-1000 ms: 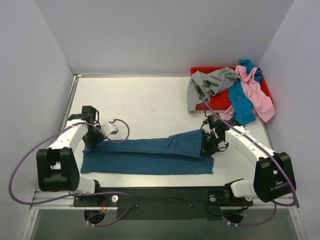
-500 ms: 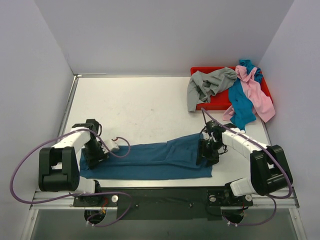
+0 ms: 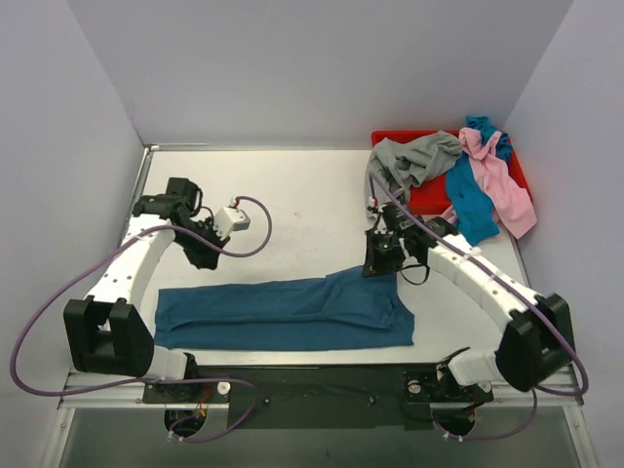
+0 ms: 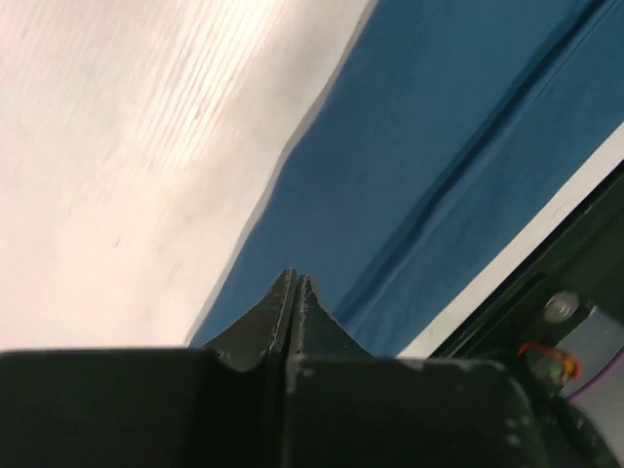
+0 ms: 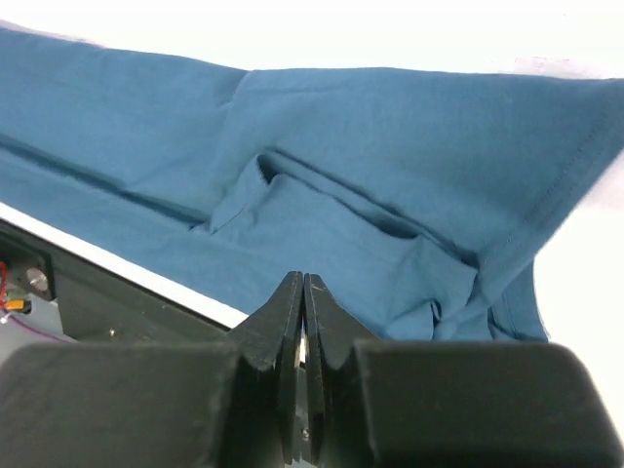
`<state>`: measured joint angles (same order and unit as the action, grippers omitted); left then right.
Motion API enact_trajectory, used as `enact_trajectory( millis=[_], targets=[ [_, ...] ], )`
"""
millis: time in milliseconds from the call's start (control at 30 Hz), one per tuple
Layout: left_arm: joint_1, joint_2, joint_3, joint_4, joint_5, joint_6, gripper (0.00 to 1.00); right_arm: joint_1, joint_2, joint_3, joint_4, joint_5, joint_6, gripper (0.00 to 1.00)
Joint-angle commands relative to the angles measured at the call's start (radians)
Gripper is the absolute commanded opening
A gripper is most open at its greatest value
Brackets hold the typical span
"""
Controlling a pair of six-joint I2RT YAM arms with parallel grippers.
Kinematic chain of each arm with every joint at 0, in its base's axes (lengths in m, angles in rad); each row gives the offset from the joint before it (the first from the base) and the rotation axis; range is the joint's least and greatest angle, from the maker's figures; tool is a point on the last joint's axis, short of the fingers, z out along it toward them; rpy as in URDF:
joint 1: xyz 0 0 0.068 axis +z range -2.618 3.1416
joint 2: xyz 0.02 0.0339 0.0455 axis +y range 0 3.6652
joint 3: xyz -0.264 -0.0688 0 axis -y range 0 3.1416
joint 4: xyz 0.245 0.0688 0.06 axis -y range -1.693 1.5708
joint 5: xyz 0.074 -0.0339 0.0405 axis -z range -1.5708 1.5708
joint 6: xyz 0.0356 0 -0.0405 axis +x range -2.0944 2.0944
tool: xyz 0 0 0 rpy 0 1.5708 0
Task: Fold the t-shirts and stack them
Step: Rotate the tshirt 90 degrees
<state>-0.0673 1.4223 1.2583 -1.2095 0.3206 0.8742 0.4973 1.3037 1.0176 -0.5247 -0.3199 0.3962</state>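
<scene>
The dark teal-blue t-shirt point(image 3: 283, 312) lies folded into a long flat strip along the table's near edge. It also shows in the left wrist view point(image 4: 468, 146) and in the right wrist view point(image 5: 390, 146), with wrinkles at its right end. My left gripper point(image 3: 202, 251) is shut and empty, above the table just behind the shirt's left end; its jaws point(image 4: 294, 281) are pressed together. My right gripper point(image 3: 380, 255) is shut and empty, raised over the shirt's far right corner; its jaws point(image 5: 303, 283) are closed. The grey t-shirt point(image 3: 409, 161), pink t-shirt point(image 3: 499, 180) and turquoise t-shirt point(image 3: 471, 210) lie heaped at the back right.
The red tray point(image 3: 390, 137) sits at the back right under the heaped shirts, which spill over its front rim. White walls enclose the table on three sides. The black mounting rail point(image 3: 312, 385) runs along the near edge, seen also in the left wrist view point(image 4: 575, 322).
Both grippers have let go of the dark teal-blue shirt and lifted away toward the back. The shirt has settled flat, and its raised right part has dropped.
</scene>
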Motion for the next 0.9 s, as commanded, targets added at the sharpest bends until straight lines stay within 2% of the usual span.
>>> enact_trajectory(
  millis=[0,33,100,167,267,400,567,600,667,733,867],
  targets=[
    [-0.170,0.009,-0.094,0.192,0.161,-0.260,0.00,-0.022,0.147,-0.019,0.051,-0.021,0.030,0.00],
    [-0.210,0.020,-0.135,0.265,0.100,-0.277,0.00,-0.029,0.188,-0.020,0.054,-0.016,0.036,0.00],
    [-0.363,0.046,-0.196,0.356,0.016,-0.311,0.00,-0.039,0.236,-0.030,0.054,0.019,0.041,0.00],
    [-0.443,0.087,-0.250,0.443,-0.067,-0.336,0.00,-0.055,0.276,-0.047,0.066,0.035,0.050,0.00],
    [-0.496,0.145,-0.309,0.521,-0.170,-0.360,0.00,-0.077,0.324,-0.056,0.104,0.087,0.059,0.00],
    [-0.563,0.187,-0.350,0.533,-0.198,-0.348,0.00,-0.115,0.449,-0.016,0.117,0.108,0.076,0.00],
    [-0.672,0.086,-0.401,0.475,-0.178,-0.297,0.01,-0.149,0.563,0.119,0.104,0.160,0.047,0.00],
    [-0.678,0.072,-0.401,0.467,-0.175,-0.288,0.10,-0.151,0.598,0.143,0.097,0.162,0.032,0.00],
    [-0.686,0.009,-0.390,0.424,-0.163,-0.282,0.21,-0.151,0.649,0.223,0.065,0.170,0.007,0.00],
    [-0.686,-0.028,-0.376,0.392,-0.161,-0.277,0.28,-0.152,0.675,0.294,0.035,0.168,-0.022,0.00],
    [-0.657,-0.052,-0.352,0.346,-0.184,-0.280,0.29,-0.148,0.634,0.398,-0.006,0.156,-0.075,0.00]
  ],
)
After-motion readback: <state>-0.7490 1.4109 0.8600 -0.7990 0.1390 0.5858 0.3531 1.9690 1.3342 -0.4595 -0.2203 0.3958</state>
